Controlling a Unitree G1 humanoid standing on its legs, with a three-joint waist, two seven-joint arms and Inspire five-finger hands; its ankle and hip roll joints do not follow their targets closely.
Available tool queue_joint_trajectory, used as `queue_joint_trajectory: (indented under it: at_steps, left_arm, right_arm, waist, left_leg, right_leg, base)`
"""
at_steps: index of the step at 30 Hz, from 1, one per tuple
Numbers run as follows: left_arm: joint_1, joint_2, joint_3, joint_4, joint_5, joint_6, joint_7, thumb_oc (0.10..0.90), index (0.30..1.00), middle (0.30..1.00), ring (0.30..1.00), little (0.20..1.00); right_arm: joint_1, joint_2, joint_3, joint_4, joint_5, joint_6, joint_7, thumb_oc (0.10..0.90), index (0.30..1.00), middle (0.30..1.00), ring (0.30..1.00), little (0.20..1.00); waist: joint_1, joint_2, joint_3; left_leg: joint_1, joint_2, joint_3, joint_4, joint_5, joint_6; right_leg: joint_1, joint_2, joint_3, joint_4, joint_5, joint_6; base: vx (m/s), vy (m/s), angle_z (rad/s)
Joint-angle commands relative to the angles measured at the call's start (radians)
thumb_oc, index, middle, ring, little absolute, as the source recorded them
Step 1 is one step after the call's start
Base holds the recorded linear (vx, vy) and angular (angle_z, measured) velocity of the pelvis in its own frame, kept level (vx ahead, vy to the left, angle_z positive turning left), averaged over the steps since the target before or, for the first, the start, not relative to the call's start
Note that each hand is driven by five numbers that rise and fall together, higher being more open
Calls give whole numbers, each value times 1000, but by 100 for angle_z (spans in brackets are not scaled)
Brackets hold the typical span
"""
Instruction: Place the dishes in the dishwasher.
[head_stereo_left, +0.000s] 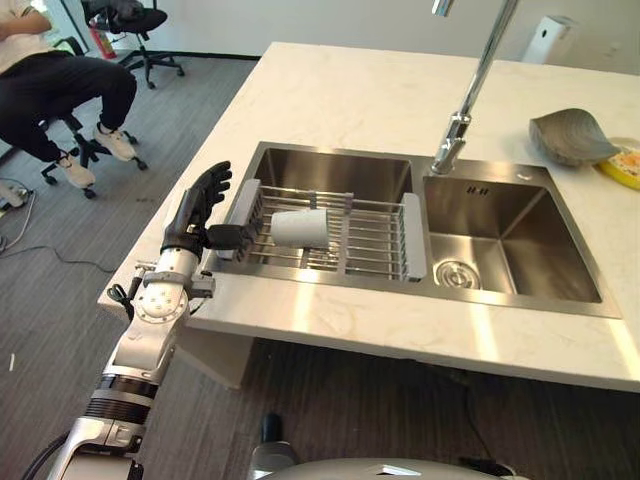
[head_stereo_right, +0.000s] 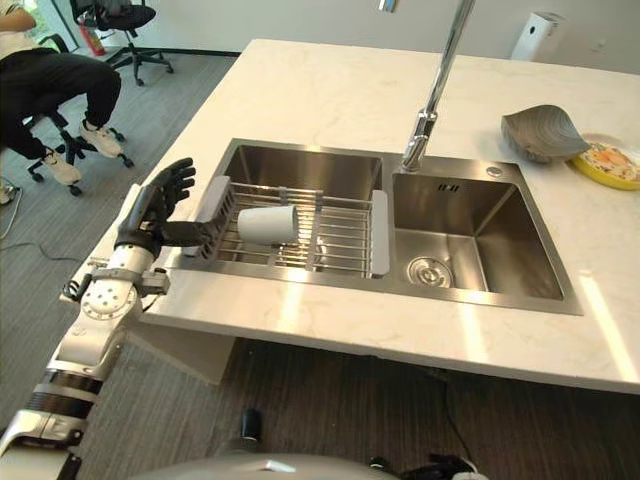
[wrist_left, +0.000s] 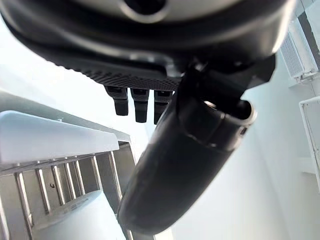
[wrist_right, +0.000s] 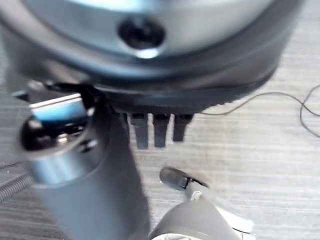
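One white cup (head_stereo_left: 300, 228) lies on its side on the wire rack (head_stereo_left: 375, 245) across the left sink basin (head_stereo_left: 335, 175), as we see from the head views; our left hand (head_stereo_left: 196, 212), fingers straight and spread, hovers at the rack's left end. From the left wrist, the thumb (wrist_left: 185, 165) reaches over the rack. From the right wrist, our right hand (wrist_right: 100, 165) hangs above the floor, fingers (wrist_right: 155, 130) straight.

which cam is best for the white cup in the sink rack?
Left eye view: the white cup lies on its side on the rack, fully visible. Right eye view matches. Left wrist view catches a pale edge past the left hand; right wrist view faces floor.
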Motion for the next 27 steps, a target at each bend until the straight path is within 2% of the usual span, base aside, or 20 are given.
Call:
queue_joint_trajectory:
  at_steps: [1, 10, 11, 14, 18, 27]
  left_arm:
    - [-150, 42, 0, -45, 42, -98, 3, 800, 900, 900, 900, 900]
    - [-247, 204, -153, -45, 214, -85, -85, 800, 900, 900, 900, 900]
    - [-284, 227, -200, -31, 253, -83, -98, 800, 900, 900, 900, 900]
    - [-317, 254, -239, -13, 299, -81, -103, 800, 900, 900, 900, 900]
    - [-370, 277, -303, 34, 364, -84, -105, 800, 900, 900, 900, 900]
    - [-397, 270, -355, 139, 481, -72, -65, 800, 900, 900, 900, 900]
  right_arm:
    - [-44, -18, 39, -14, 13, -6, 10, 800, 900, 900, 900, 900]
    - [-29, -26, 50, -30, 20, -23, 42, 800, 900, 900, 900, 900]
    - [-41, -25, 54, -22, 20, -23, 41, 800, 900, 900, 900, 900]
    - [-43, -24, 58, -16, 21, -22, 46, 800, 900, 900, 900, 900]
    - [-45, -22, 61, 4, 14, -21, 49, 800, 900, 900, 900, 900]
    - [-50, -8, 63, 34, 17, -18, 38, 800, 900, 900, 900, 900]
  waist:
    - [22, 47, -14]
    - [-2, 56, -31]
    - [0, 56, -37]
    - [0, 56, -43]
    - [0, 53, -50]
    - [-7, 44, -55]
  left_leg:
    - [24, 29, -15, 11, -42, -26]
    - [69, 11, 11, 11, -69, -17]
    - [72, 8, 10, 11, -72, -14]
    - [74, 5, 11, 11, -75, -11]
    - [80, -2, 15, 11, -82, -8]
    - [85, -7, 23, 11, -92, -4]
  right_leg:
    - [-53, -14, -42, 18, -32, 56]
    - [-36, -27, -10, 18, -21, 70]
    - [-35, -31, -11, 18, -19, 72]
    - [-33, -34, -11, 18, -18, 74]
    - [-31, -40, -9, 18, -15, 80]
    - [-34, -48, -7, 18, -13, 85]
  base:
    - [29, 24, -10]
    - [45, 44, -14]
    - [28, 22, -9]
    - [22, 14, 0]
    - [31, 13, -1]
    - [12, 5, 0]
